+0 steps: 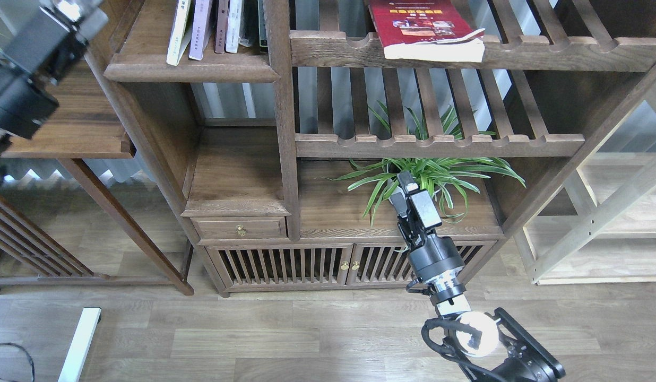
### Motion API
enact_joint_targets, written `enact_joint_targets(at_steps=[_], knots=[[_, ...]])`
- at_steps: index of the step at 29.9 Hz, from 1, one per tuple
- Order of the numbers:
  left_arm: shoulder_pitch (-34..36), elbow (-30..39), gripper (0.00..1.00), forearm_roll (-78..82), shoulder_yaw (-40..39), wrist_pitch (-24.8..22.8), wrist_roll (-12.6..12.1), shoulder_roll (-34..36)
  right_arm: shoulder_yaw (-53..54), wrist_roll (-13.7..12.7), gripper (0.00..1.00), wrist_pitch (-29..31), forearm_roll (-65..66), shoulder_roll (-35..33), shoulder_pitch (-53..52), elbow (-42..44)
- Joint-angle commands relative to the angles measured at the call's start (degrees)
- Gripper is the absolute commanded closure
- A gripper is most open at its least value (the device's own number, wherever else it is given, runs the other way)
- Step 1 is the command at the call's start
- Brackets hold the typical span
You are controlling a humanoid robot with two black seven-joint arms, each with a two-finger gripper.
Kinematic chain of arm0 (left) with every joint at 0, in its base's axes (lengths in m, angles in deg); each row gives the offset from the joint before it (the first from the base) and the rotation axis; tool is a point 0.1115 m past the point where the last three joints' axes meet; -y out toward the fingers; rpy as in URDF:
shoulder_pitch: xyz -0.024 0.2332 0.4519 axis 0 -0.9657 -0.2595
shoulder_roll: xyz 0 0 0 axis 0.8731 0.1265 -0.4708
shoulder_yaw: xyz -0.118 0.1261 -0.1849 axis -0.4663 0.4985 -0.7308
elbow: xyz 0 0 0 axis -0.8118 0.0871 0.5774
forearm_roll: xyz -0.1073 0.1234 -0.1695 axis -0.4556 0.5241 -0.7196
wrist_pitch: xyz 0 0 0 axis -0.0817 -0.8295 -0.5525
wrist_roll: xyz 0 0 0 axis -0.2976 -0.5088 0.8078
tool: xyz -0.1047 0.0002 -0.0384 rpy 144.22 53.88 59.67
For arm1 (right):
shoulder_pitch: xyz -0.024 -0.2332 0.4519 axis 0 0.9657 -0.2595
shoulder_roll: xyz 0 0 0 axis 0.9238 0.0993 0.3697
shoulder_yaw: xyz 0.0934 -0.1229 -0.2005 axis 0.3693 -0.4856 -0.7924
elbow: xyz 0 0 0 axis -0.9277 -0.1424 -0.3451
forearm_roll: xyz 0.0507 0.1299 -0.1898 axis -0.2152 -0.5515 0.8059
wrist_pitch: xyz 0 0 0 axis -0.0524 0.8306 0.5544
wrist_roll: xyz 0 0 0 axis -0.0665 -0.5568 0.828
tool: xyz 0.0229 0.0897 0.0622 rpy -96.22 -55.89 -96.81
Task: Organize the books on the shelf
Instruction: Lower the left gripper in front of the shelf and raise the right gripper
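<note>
My right pincer [404, 187], grip state unreadable, hangs empty before the green spider plant [429, 178]; the dark red paperback book [426, 29] overhangs the slatted rack far above, awaiting tidying.

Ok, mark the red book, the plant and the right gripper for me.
red book [421, 24], head view, on its front cover.
plant [434, 175], head view, on the green leaves.
right gripper [403, 187], head view, between its fingertips.

A dark red book [421, 24] lies flat on the slatted rack [466, 53]; the right gripper [405, 185] hovers before a spider plant [429, 175], its fingers seemingly together.
</note>
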Motion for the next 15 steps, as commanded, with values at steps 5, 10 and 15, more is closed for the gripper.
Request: enact_joint_targets(at_steps=[5,10,15], knots=[[-3.5,-4.9,0.01,0.0,6.6,0.0,0.0,-2.3,1.5,-0.1,0.01,-0.7,-0.1,0.0,-1.3,-0.1],[-3.7,-10.5,0.01,0.1,8.6,0.0,0.0,-6.5,3.0,-0.1,0.01,-1.5,-0.1,0.0,-1.5,-0.2],[-4.2,-17.6,0.01,0.1,11.4,0.0,0.0,-8.4,5.8,-0.3,0.01,-2.9,-1.5,-0.7,-3.5,-1.2]])
